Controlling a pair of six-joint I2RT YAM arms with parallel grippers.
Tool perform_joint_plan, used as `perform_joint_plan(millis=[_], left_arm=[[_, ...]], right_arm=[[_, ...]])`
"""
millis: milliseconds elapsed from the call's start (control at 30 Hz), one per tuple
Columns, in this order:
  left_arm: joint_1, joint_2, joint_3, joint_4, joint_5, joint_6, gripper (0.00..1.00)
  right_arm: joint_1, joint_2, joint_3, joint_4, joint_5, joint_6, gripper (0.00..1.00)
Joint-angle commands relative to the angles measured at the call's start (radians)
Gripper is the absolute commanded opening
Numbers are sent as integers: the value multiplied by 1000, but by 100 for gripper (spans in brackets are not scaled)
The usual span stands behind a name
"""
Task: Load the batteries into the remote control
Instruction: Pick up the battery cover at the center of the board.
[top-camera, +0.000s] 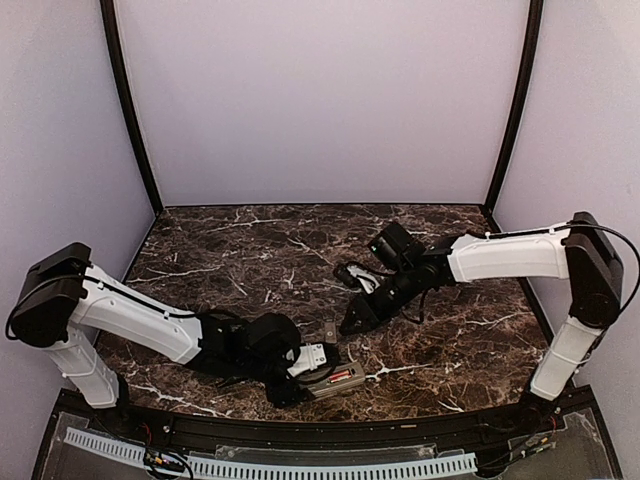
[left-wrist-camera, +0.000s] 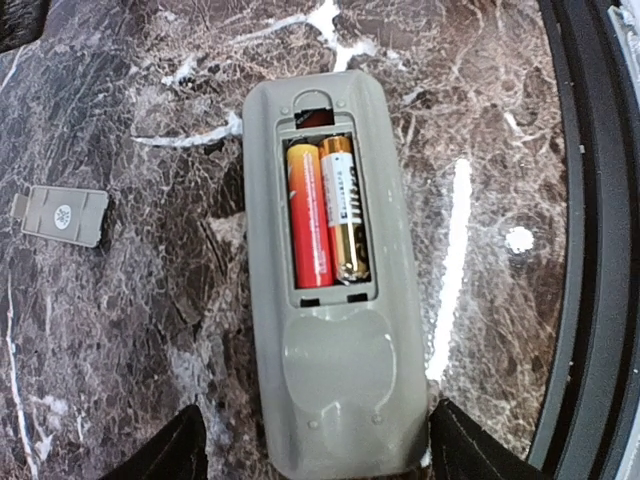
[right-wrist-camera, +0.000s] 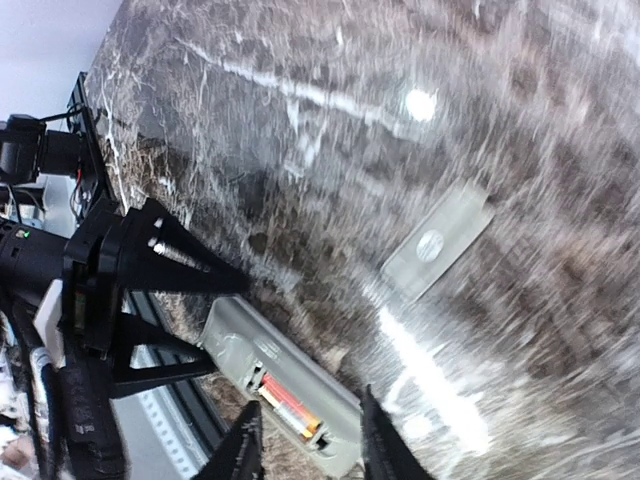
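I'm straddling the remote control (left-wrist-camera: 322, 350), left gripper (left-wrist-camera: 318, 412) wide, right gripper (right-wrist-camera: 308, 405) slightly parted, empty; batteries (left-wrist-camera: 325, 215) seated, so cover (left-wrist-camera: 62, 215), mid-left, is likely needing fetching.

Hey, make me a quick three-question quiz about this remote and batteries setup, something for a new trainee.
1. True or false: the remote control has two batteries in its open compartment.
2. Where is the battery cover? A: clipped onto the remote. B: flat on the table, apart from the remote. C: propped against the back wall.
3. Fill in: the right arm's fingers hold ____.
Key: 1 true; 2 B; 3 nothing.
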Motion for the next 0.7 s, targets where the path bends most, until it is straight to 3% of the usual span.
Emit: perform_joint_plan(millis=[0, 167, 333, 667], left_arm=[[28, -165, -54, 26, 45, -18, 77], [97, -311, -106, 51, 58, -111, 79], [146, -442, -151, 66, -32, -218, 82], [166, -407, -112, 33, -118, -238, 84]], right_arm=[[-39, 51, 110, -5, 81, -188, 35], [-40, 141, 204, 27, 123, -431, 45], [-36, 191, 195, 96, 104, -639, 48], [-3, 321, 228, 104, 143, -703, 44]])
